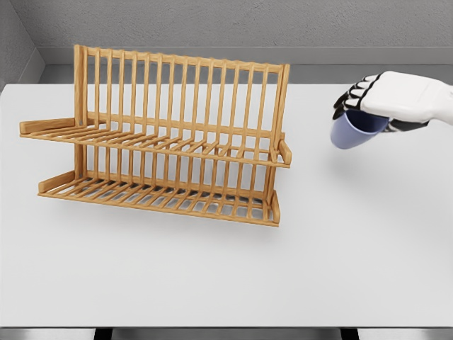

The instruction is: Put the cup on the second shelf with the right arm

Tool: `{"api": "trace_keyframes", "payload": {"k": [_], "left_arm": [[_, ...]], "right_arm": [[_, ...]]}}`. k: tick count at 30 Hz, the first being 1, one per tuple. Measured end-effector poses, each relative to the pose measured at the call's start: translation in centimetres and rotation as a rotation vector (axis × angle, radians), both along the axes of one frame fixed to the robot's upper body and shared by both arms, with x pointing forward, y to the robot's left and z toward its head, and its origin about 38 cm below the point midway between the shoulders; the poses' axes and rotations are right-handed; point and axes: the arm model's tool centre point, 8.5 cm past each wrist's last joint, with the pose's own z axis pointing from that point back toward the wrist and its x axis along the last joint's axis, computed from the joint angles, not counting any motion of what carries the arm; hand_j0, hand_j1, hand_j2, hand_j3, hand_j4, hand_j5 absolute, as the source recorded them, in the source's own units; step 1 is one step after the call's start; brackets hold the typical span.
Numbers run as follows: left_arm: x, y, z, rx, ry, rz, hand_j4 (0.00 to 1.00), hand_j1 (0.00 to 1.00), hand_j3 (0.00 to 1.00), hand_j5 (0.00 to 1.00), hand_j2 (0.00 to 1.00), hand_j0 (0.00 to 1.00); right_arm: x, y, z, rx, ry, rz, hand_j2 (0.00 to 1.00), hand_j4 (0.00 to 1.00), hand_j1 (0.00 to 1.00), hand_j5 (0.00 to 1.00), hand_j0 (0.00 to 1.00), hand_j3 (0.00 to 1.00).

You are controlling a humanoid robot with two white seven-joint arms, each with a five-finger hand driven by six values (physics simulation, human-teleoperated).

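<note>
A wooden two-tier dish rack [163, 142] stands on the left half of the white table [333, 248], with an upper shelf [170, 145] and a lower shelf [163, 198] of slats. My right hand [368, 106] comes in from the right edge and is shut on a blue cup [352, 132]. The cup hangs tilted above the table, mouth facing up and to the right under the palm. It is well to the right of the rack, apart from it. The left arm does not show.
The rack's tall slatted back rises behind both shelves. A grey wall runs behind the table's far edge. Bare table surface lies in front of the rack and between the rack and the cup.
</note>
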Motion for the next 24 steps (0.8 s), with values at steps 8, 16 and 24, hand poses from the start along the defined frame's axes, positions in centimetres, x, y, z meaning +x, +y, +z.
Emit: {"api": "trace_keyframes", "payload": {"k": [8, 16, 24], "left_arm": [[0.0, 0.0, 0.0, 0.0, 0.0, 0.0, 1.0, 1.0, 1.0, 1.0, 1.0, 1.0], [0.0, 0.0, 0.0, 0.0, 0.0, 0.0, 1.0, 1.0, 1.0, 1.0, 1.0, 1.0], [0.0, 0.0, 0.0, 0.0, 0.0, 0.0, 1.0, 1.0, 1.0, 1.0, 1.0, 1.0]], "right_arm": [[-1.1, 1.0, 2.5, 0.007, -0.071, 0.044, 0.68, 0.68, 0.68, 0.68, 0.68, 0.68], [-1.7, 2.3, 3.6, 0.011, -0.108, 0.086, 0.68, 0.68, 0.68, 0.68, 0.68, 0.68], [-1.7, 2.8, 4.0, 0.015, -0.123, 0.099, 0.68, 0.68, 0.68, 0.68, 0.68, 0.68]]}}
